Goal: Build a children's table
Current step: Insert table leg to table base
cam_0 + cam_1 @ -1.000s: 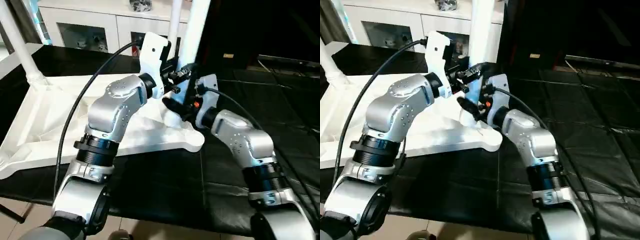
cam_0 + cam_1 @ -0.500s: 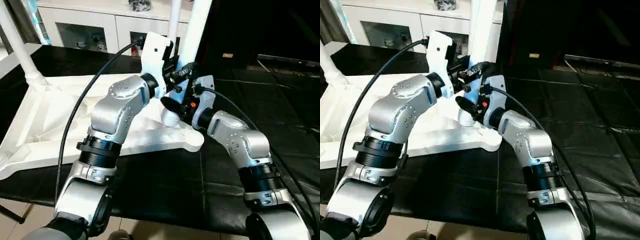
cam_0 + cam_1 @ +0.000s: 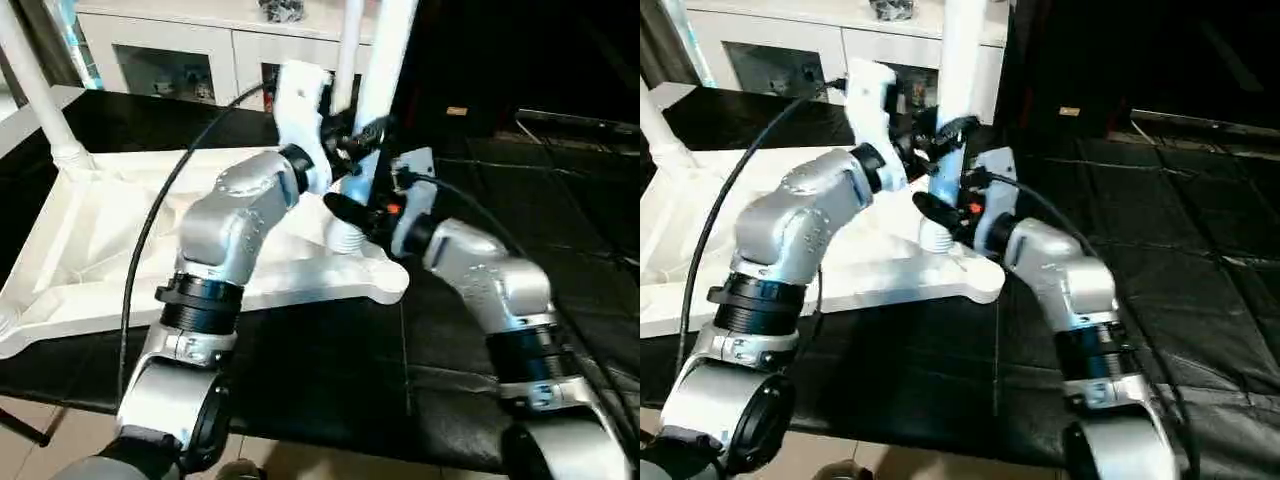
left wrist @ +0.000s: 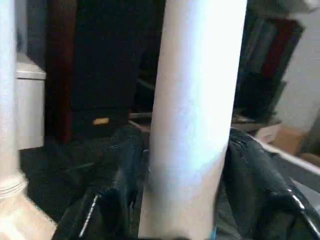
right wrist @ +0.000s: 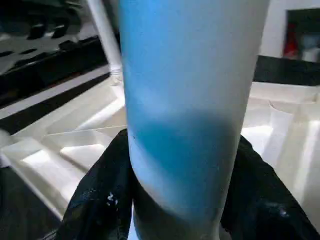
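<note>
— Where is there room to pass?

— Over the black mat (image 3: 560,170) on the robot's right, and on the near strip of it in front of the tabletop (image 3: 110,250). The ribbed middle of the tabletop also lies bare.

— And what blocks the way?

— The upright leg (image 3: 385,60) at the near right corner socket, with the left gripper (image 3: 352,140) and right gripper (image 3: 350,212) both clamped round it, their forearms crossing that corner. A second leg (image 3: 348,35) rises just behind it, a third leg (image 3: 35,90) at the far left corner. The cabinet (image 3: 180,50) closes off the back.
</note>
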Robot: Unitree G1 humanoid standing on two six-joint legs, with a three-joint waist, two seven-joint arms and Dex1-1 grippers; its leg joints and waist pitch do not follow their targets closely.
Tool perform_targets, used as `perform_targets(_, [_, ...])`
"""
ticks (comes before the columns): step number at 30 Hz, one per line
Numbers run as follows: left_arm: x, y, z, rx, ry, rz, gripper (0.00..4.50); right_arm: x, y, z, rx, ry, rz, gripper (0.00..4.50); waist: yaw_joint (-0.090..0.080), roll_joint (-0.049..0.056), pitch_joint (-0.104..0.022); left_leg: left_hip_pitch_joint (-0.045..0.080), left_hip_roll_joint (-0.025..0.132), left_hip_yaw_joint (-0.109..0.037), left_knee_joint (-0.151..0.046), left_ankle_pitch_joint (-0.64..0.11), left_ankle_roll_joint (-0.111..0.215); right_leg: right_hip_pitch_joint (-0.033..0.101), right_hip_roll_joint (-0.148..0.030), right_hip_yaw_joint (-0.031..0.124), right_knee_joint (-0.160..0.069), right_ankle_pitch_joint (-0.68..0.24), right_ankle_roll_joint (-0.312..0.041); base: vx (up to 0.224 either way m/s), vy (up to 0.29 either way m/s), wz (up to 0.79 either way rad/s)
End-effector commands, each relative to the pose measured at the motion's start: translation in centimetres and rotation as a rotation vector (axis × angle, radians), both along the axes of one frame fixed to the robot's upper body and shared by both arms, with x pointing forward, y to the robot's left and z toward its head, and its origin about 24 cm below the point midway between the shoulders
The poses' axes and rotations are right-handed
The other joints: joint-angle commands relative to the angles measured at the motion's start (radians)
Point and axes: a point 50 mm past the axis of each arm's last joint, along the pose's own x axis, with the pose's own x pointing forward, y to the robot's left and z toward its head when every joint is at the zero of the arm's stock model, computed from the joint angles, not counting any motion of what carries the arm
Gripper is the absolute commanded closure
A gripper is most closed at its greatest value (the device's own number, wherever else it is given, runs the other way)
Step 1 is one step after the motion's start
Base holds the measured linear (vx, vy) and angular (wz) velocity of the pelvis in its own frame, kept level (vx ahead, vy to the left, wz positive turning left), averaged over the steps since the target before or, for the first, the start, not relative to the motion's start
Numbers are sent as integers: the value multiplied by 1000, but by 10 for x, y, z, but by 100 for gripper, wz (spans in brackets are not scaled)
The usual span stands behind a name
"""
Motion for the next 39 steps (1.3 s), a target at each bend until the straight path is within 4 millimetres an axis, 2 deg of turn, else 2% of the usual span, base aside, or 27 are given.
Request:
perform_targets(1, [-3,1,10,-32,-6,-67,157,-5,-3,13,38,-58,61,257,-2,-5,-80,15,16,0,-65,-139,-14,60,-72,46,-71,-130,-160,0,0,0])
perform_targets(3, [-4,1,11,-47,8,-114,157,-7,-4,16,54,-71,92,257,0,-2,-80,16,17,-1,-65,-137,-9,60,-72,46,-71,-131,-163,0,0,0])
perform_targets(4, [-7,5,14,-70,30,-219,157,-14,-7,22,87,-100,188,257,-2,1,-79,16,16,-1,-65,-142,-9,59,-70,45,-70,-133,-170,0,0,0])
perform_targets(6, [-9,7,17,-99,42,-282,157,-19,-9,25,107,-112,250,257,1,0,-79,17,17,-1,-65,-147,-2,60,-70,45,-71,-136,-175,0,0,0])
perform_targets(7, [-10,8,18,-114,47,-305,157,-21,-10,25,111,-116,269,257,1,1,-79,17,17,-1,-64,-149,-2,60,-70,45,-70,-134,-178,0,0,0])
perform_targets(8, [-12,11,20,-124,49,-348,157,-25,-13,26,107,-119,320,257,2,8,-79,18,17,-2,-64,-157,-2,60,-70,44,-70,-137,-186,0,0,0])
perform_targets(10, [-13,13,21,-106,43,-368,157,-30,-17,26,98,-118,379,257,2,3,-79,18,17,-2,-64,-163,-1,61,-69,44,-72,-147,-186,0,0,0])
perform_targets(12, [-14,15,23,-100,35,-390,157,-34,-19,27,89,-119,421,257,4,5,-78,17,18,-3,-65,-161,-1,61,-71,44,-74,-157,-180,0,0,0])
perform_targets(14, [-18,16,27,-110,24,-444,157,-37,-23,28,86,-112,462,257,4,2,-79,16,17,-2,-64,-159,-2,62,-70,44,-74,-162,-179,0,0,0])
perform_targets(16, [-22,16,31,-127,15,-499,184,-39,-27,29,78,-109,489,257,4,3,-79,16,17,-3,-63,-157,-3,62,-71,43,-73,-165,-186,0,0,0])
perform_targets(18, [-26,17,34,-132,9,-547,191,-40,-30,30,71,-109,505,257,4,3,-80,16,19,-3,-63,-156,-2,62,-71,43,-71,-159,-194,0,0,0])
perform_targets(19, [-27,17,34,-132,10,-558,194,-40,-31,30,70,-110,504,257,4,3,-79,16,19,-3,-63,-155,-3,62,-71,43,-72,-157,-195,0,0,0])
perform_targets(20, [-28,18,34,-135,13,-567,221,-39,-32,31,67,-113,498,257,3,3,-79,17,19,-3,-63,-155,-2,60,-70,43,-70,-150,-200,0,0,0])
perform_targets(26, [-27,17,32,-140,27,-536,259,-37,-32,31,64,-120,488,258,4,2,-79,17,19,-2,-62,-153,-4,61,-71,43,-72,-165,-195,0,0,0])
perform_targets(34, [-16,21,31,-155,64,-447,266,-34,-31,31,53,-125,460,259,5,3,-81,16,17,-3,-61,-142,-4,61,-69,42,-72,-154,-190,0,0,0])
perform_targets(35, [-13,21,31,-133,60,-411,266,-31,-32,30,47,-122,419,203,5,3,-81,16,18,-3,-62,-144,-5,61,-69,42,-72,-152,-191,0,0,0])
perform_targets(37, [-9,21,31,-108,57,-371,267,-20,-34,29,35,-127,305,189,3,3,-81,16,18,-3,-62,-148,-9,61,-70,42,-72,-158,-189,0,0,0])
perform_targets(38, [-7,21,31,-91,57,-344,267,-12,-37,29,40,-132,226,189,0,2,-79,17,17,-3,-62,-156,-18,57,-70,41,-74,-175,-182,0,0,0])
perform_targets(39, [-4,21,31,-58,50,-305,267,-5,-40,29,49,-134,153,180,-1,2,-79,16,15,-4,-64,-164,-29,60,-73,40,-76,-207,-172,0,0,0])
